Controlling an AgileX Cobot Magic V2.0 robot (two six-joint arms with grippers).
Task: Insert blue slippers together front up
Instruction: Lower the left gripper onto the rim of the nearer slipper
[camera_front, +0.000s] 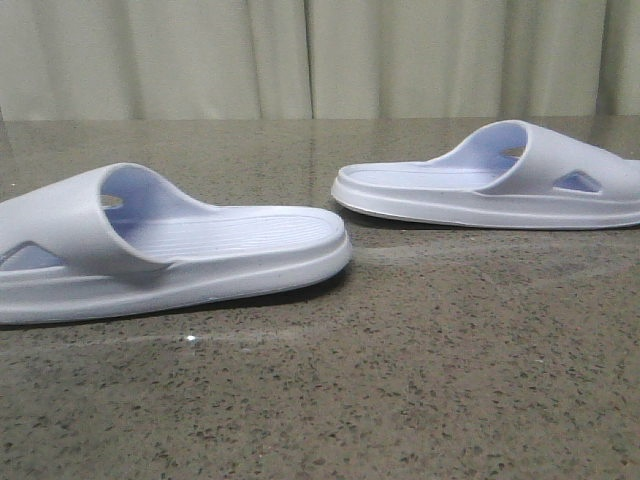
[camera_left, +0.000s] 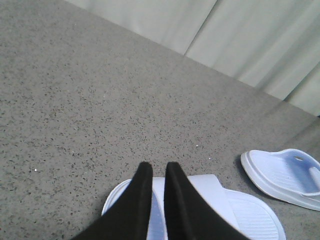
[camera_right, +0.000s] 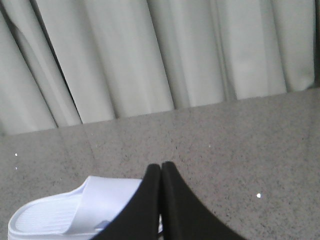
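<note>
Two pale blue slippers lie flat and apart on the speckled table. The left slipper points its strap left. The right slipper lies farther back with its strap to the right. Neither gripper shows in the front view. My left gripper hovers over the left slipper's strap, its black fingers a narrow gap apart and holding nothing. The other slipper shows beyond it. My right gripper is shut and empty, above and beside the right slipper.
The slippers rest on a grey-brown speckled stone table. A pale pleated curtain hangs along its far edge. Nothing else stands on the table in these views.
</note>
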